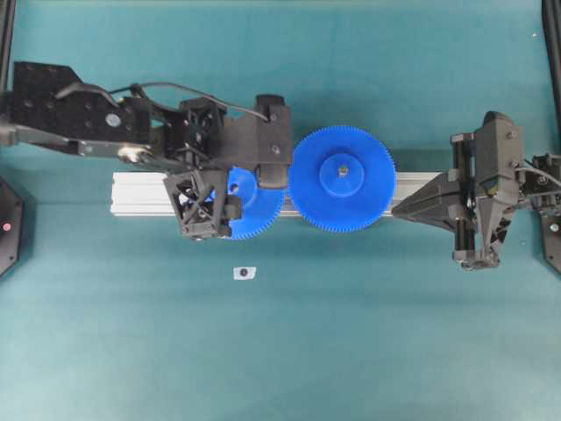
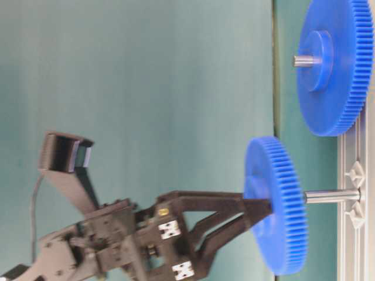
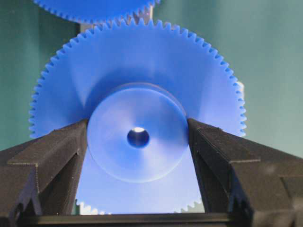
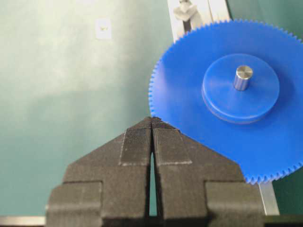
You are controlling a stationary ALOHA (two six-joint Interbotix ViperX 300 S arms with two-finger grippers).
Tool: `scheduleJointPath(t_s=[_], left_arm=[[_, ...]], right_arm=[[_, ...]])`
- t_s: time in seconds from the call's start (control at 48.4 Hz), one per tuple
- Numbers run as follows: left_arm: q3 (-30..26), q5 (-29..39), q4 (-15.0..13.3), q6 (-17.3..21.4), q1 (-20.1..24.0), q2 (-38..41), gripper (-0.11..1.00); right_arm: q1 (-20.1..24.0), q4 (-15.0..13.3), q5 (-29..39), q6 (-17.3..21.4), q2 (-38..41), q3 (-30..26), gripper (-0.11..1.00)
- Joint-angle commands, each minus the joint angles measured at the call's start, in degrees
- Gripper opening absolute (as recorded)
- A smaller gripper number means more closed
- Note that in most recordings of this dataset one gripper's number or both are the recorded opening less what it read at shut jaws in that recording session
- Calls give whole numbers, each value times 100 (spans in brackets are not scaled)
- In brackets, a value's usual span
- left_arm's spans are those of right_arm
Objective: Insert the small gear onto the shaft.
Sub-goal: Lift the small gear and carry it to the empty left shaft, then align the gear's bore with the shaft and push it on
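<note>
**Observer A:** Report the left gripper [image 3: 138,142].

**Observer B:** Its two black fingers [image 3: 52,151] are clamped on the raised hub of the small gear [image 3: 137,94], one finger at each side of the hub. The gear's centre hole faces the wrist camera.

**Observer A:** Location of the small gear?

**Observer B:** In the table-level view the small gear [image 2: 274,205] is held just beyond the free tip of the shaft [image 2: 331,196], not yet threaded on it; bare pin shows between the gear and the aluminium rail [image 2: 354,193]. From overhead it sits over the left part of the rail [image 1: 140,195], its teeth just beside those of the large gear [image 1: 342,180].

**Observer A:** And the right gripper [image 4: 151,125]?

**Observer B:** Clenched on nothing; the fingertips meet. It rests at the right end of the rail, near the large gear's rim but apart from it.

**Observer A:** Anything else?

**Observer B:** A small white tag [image 1: 244,273] lies on the green table [image 1: 394,333], nearer than the rail.
</note>
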Motion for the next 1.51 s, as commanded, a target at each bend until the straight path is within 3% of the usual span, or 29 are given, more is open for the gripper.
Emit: scheduleJointPath(t_s=[0.0, 0.806, 1.488], left_arm=[[-62, -149, 18, -9, 0, -35, 71], [9, -272, 18, 26, 299, 352, 71], [123, -193, 18, 9, 413, 158, 71]], right_arm=[[9, 9, -35, 53, -44, -44, 1], [18, 9, 0, 70, -44, -44, 1], [9, 9, 9, 114, -53, -9, 1]])
